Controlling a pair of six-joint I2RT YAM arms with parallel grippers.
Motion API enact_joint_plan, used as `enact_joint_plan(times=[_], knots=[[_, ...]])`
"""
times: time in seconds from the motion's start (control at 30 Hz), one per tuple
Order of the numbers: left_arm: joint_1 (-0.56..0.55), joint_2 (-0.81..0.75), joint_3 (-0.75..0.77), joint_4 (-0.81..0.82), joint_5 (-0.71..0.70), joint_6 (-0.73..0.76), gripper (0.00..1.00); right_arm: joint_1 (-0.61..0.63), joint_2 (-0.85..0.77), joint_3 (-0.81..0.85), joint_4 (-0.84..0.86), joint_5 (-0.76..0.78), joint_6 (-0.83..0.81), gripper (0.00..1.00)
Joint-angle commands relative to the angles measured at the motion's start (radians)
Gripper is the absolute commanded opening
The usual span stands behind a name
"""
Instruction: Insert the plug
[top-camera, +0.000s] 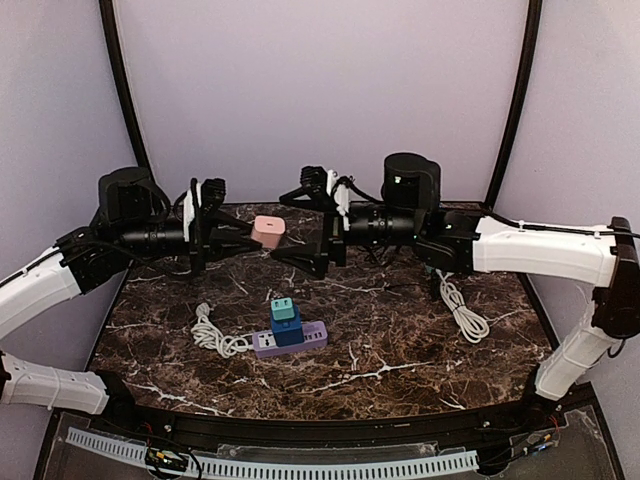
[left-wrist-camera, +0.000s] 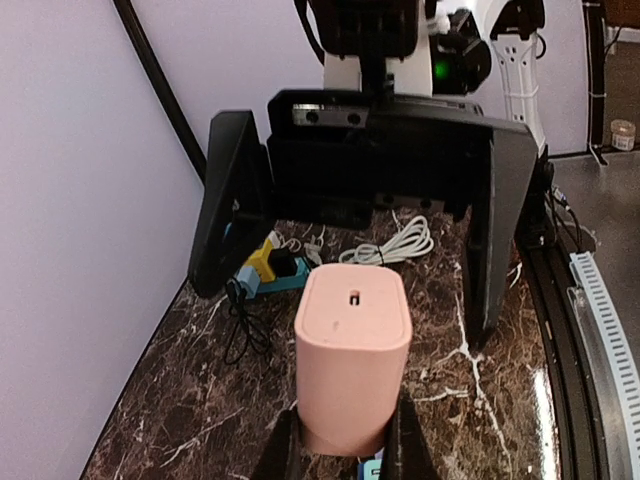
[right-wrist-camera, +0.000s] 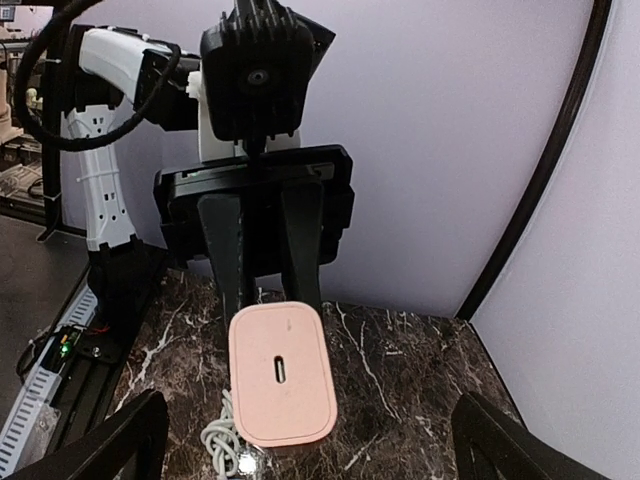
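The left gripper (left-wrist-camera: 345, 450) is clamping one pink charger (left-wrist-camera: 352, 350) by its lower end, its two fingers (right-wrist-camera: 225, 250) pressing on opposite sides. The charger is being held up in the air above the far part of the table (top-camera: 400, 370), between the two arms. Its flat end, which has a single small slot, is pointing toward the right arm.

The right gripper (right-wrist-camera: 315, 440) is facing the charger head-on with its jaws standing wide apart. Its two fingers (left-wrist-camera: 500, 220) are reaching past the charger on either side, and neither one is touching it.

Farther out on the dark marbled table, one purple power strip (top-camera: 305, 338) is lying near the front, well below and apart from the held charger. Two blocks are sitting on the strip, a teal one (top-camera: 283, 310) stacked on top of a darker blue one (top-camera: 287, 332).

Two white cables are resting on the table. One coiled bundle (top-camera: 213, 333) is lying just left of the strip, and the other (top-camera: 465, 315) is lying under the right arm, well to the right.

In the left wrist view, one small yellow and teal piece (left-wrist-camera: 262, 265) with a thin black wire is showing on the table beneath the right gripper. What it is cannot be told.
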Motion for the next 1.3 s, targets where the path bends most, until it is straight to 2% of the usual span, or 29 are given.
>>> enact_joint_plan(times=[0.0, 0.2, 0.57, 0.63, 0.83, 0.9, 1.0, 1.03, 1.07, 1.13, 1.2, 1.27], knots=[[-0.006, -0.009, -0.015, -0.175, -0.113, 0.272, 0.01, 0.006, -0.036, 0.073, -0.282, 0.148, -0.107, 0.99], [-0.011, 0.026, 0.001, -0.201, -0.143, 0.332, 0.01, 0.022, 0.029, 0.168, -0.434, 0.235, -0.120, 0.99], [-0.016, 0.056, 0.016, -0.206, -0.163, 0.343, 0.01, 0.057, 0.134, 0.267, -0.519, 0.163, -0.186, 0.83], [-0.017, 0.058, 0.016, -0.205, -0.152, 0.340, 0.01, 0.057, 0.142, 0.267, -0.506, 0.166, -0.181, 0.73], [-0.016, 0.070, 0.018, -0.194, -0.154, 0.325, 0.01, 0.056, 0.169, 0.272, -0.447, 0.157, -0.142, 0.23], [-0.018, 0.072, 0.014, -0.199, -0.152, 0.325, 0.01, 0.056, 0.165, 0.258, -0.413, 0.158, -0.125, 0.02], [-0.019, 0.072, 0.002, -0.195, -0.151, 0.301, 0.01, 0.053, 0.157, 0.239, -0.382, 0.185, -0.089, 0.00], [-0.017, 0.071, -0.010, -0.176, -0.167, 0.285, 0.07, 0.049, 0.154, 0.237, -0.382, 0.200, -0.070, 0.00], [-0.017, 0.070, -0.016, -0.165, -0.182, 0.237, 0.31, 0.041, 0.145, 0.230, -0.383, 0.225, -0.042, 0.00], [-0.019, 0.075, -0.026, -0.169, -0.226, 0.179, 0.51, 0.005, 0.112, 0.195, -0.390, 0.266, 0.021, 0.00], [-0.015, 0.090, -0.038, -0.214, -0.300, 0.087, 0.55, -0.030, 0.067, 0.152, -0.406, 0.310, 0.087, 0.00], [-0.004, 0.107, -0.076, -0.272, -0.299, -0.045, 0.59, -0.058, 0.018, 0.099, -0.435, 0.366, 0.154, 0.00]])
